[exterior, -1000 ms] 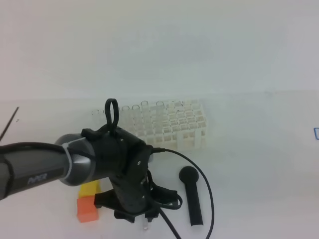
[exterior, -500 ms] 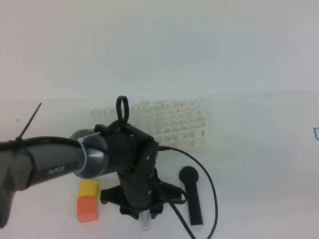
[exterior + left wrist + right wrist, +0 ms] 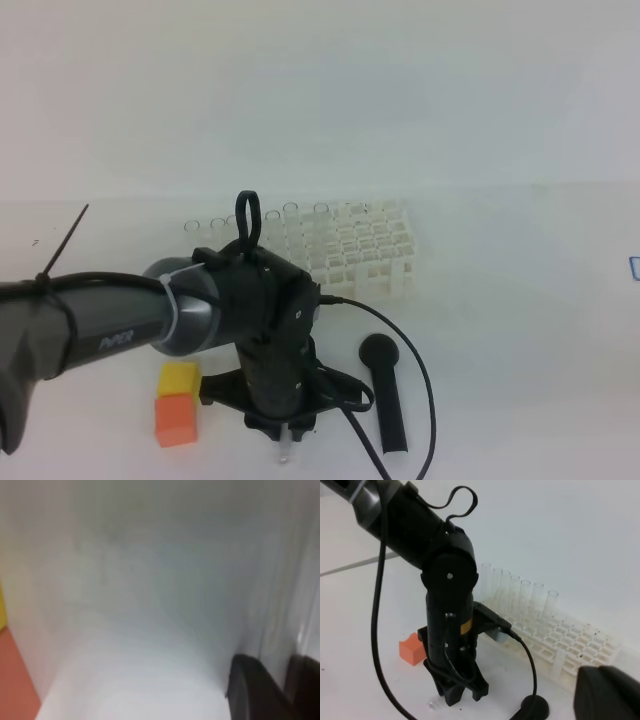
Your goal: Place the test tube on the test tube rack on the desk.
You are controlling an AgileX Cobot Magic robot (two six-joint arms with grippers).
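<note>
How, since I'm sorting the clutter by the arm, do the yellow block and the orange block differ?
Colour: the yellow block is plain yellow, the orange block orange.
Position: in the high view the yellow block sits behind, the orange block nearer the front edge.
Visibility: the right wrist view shows the orange block but not the yellow block.
Shared: both are small blocks resting close together on the desk.

1. Yellow block (image 3: pixel 180 378) on white surface, left of the left gripper (image 3: pixel 287 440).
2. Orange block (image 3: pixel 175 420) touching its near side, also left of gripper.
3. Black round-headed tool (image 3: pixel 385 390) lying flat, right of gripper.
</note>
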